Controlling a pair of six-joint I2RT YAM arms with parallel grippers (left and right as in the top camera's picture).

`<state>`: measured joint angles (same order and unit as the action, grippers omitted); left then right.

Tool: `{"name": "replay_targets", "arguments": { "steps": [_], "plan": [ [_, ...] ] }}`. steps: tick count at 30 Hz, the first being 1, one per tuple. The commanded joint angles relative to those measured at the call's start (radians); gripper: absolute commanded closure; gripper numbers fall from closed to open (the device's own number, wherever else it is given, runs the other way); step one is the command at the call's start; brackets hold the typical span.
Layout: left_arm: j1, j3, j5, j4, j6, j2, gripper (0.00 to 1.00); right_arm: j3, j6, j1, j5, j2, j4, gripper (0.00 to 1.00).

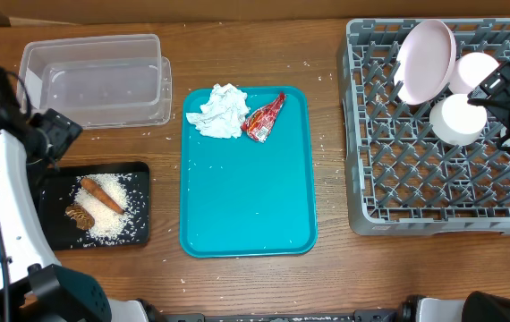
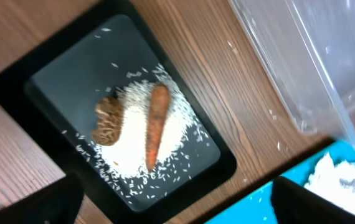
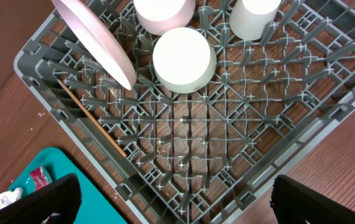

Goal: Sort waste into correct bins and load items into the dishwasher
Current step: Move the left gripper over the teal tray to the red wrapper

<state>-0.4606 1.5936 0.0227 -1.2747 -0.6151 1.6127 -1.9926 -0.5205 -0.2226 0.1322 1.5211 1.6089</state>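
Left gripper (image 1: pixel 55 136): fingers spread wide, nothing between them, poised over the brown wooden worktop (image 1: pixel 327 277) at the far left corner of the shallow black rectangular tray (image 1: pixel 139 174). That tray held the orange carrot (image 2: pixel 157 124), the brown food lump (image 2: pixel 108 121) and the loose white rice (image 2: pixel 174 134), all apart from the gripper. Just beyond the gripper, on the side away from the robot: the clear plastic rectangular tub (image 1: pixel 94 85), with nothing in it. Outward to the gripper's right, on the far end of the large teal plastic tray (image 1: pixel 246 197): the crumpled white paper napkin (image 1: pixel 219 112), and touching its right side the red snack wrapper (image 1: pixel 264 118), whose long axis ran diagonally, its near end toward the robot's left and its far end toward the right. Right gripper (image 1: pixel 503 97): fingers likewise spread and empty, held over the far right part of the large square grey plastic dish rack (image 1: pixel 434 188), beside the leaning round pale pink plate (image 1: pixel 425 61) and a small white bowl (image 1: pixel 456 119), and well apart from the teal tray. Judgement: napkin and wrapper were the only waste unsorted. The left gripper was much the nearer, with the napkin on the side facing it. A reach rightward and slightly away from the robot would meet the napkin first, and the tub lay close by for the drop.
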Motion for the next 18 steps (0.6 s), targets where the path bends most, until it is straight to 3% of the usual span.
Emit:
{"name": "replay_targets", "arguments": {
  "steps": [1,8,16,18],
  "plan": [
    [-0.060,0.004,0.026,-0.004,-0.062,0.007,0.00,-0.010,-0.004,-0.004,0.009,-0.006,-0.005,0.00],
    [-0.130,-0.009,0.024,-0.018,-0.062,0.017,0.00,-0.010,-0.005,-0.004,-0.002,-0.006,-0.008,0.00],
    [-0.121,-0.009,-0.087,-0.026,-0.060,0.017,0.00,-0.010,-0.004,-0.004,-0.002,-0.006,-0.013,0.00],
    [-0.121,-0.009,-0.184,-0.051,-0.001,0.017,0.01,-0.010,-0.004,-0.004,-0.002,-0.006,-0.013,0.00]
  ]
}}
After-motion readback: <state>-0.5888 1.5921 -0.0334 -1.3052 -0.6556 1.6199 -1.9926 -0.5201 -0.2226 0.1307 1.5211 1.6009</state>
